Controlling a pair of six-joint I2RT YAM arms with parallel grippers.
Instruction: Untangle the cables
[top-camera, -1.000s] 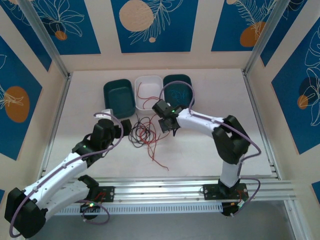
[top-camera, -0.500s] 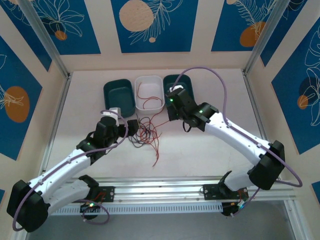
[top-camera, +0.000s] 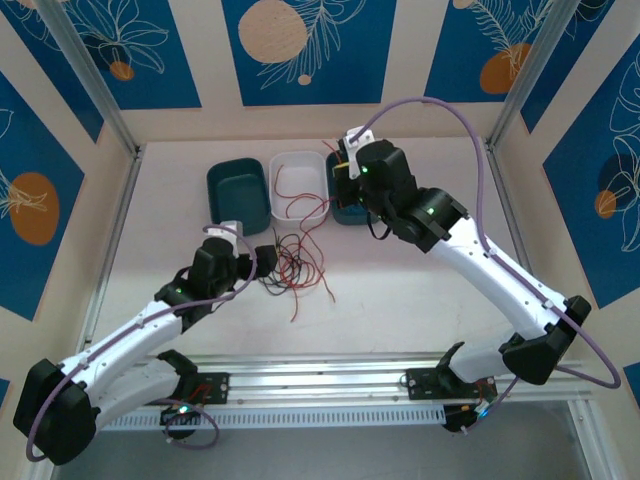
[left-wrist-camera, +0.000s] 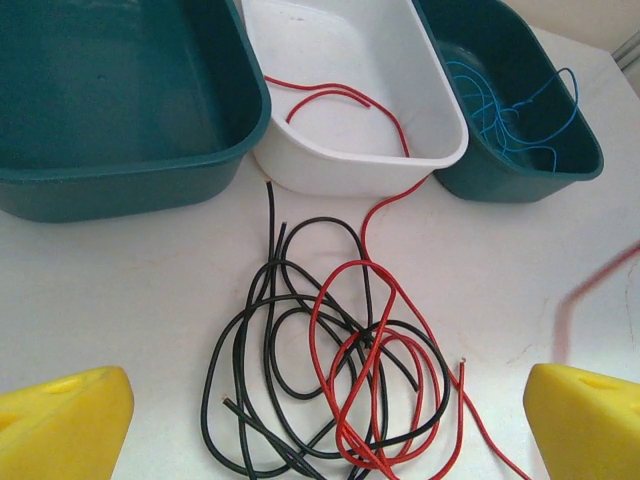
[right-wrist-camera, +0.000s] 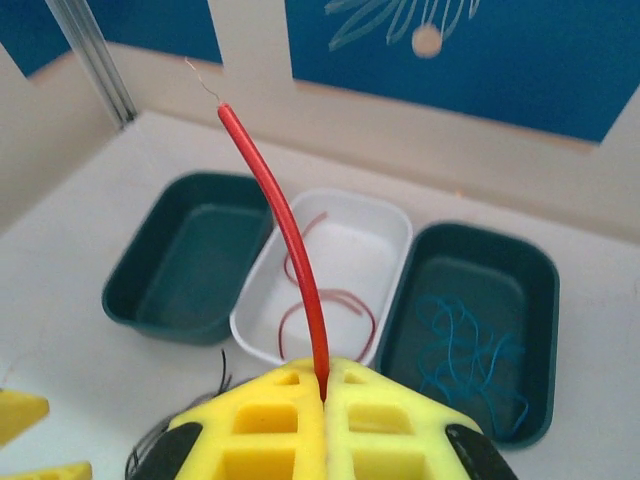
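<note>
A tangle of red cables (left-wrist-camera: 312, 329) and black cables (left-wrist-camera: 204, 402) lies on the table in front of the bins, also seen from above as the tangle (top-camera: 292, 262). My left gripper (left-wrist-camera: 330, 435) hovers open just short of it, yellow fingertips (left-wrist-camera: 60, 430) on either side; the top view shows this left gripper (top-camera: 268, 255) beside the pile. My right gripper (right-wrist-camera: 325, 385) is shut on one red cable (right-wrist-camera: 272, 200), which stands up from the jaws. From above, the right gripper (top-camera: 347, 160) hangs raised over the bins. Thin blue cables (right-wrist-camera: 470, 350) lie in the right teal bin.
Three bins stand in a row at the back: an empty left teal bin (top-camera: 237, 190), a white bin (top-camera: 300, 185) holding a red cable (left-wrist-camera: 340, 95), and the right teal bin (left-wrist-camera: 520, 170). One red strand hangs over the white bin's rim down to the pile.
My right arm has swung up and back from the pile to above the bins, drawing a red cable with it; the cable's loose end has slid across the table. My left gripper edged towards the pile.
</note>
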